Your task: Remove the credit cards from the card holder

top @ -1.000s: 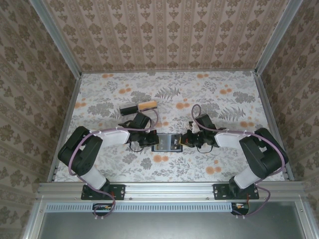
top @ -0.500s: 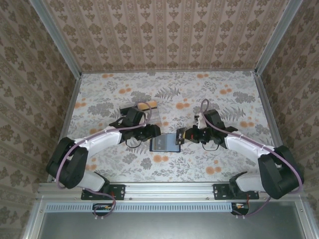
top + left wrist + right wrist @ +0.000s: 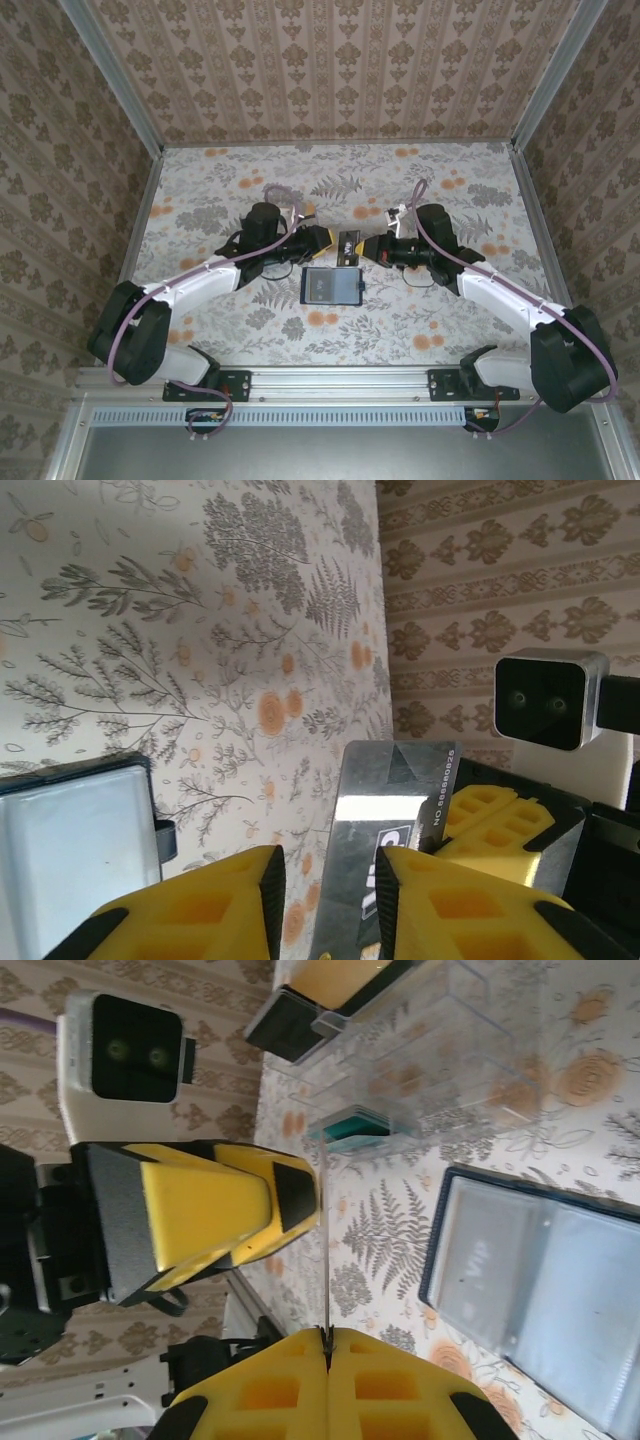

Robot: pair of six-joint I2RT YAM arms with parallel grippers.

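Glossy black card (image 3: pixel 388 802) has risen off the card holder (image 3: pixel 333 286).

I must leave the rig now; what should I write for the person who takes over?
Right gripper: shut on the black card, held up off the table.
Left gripper: fingers open, beside that card, no grip visible.
Card holder: lying open on the table.
Done: one card out.
Left: set it down; check the pockets, I cannot tell whether another card is inside.
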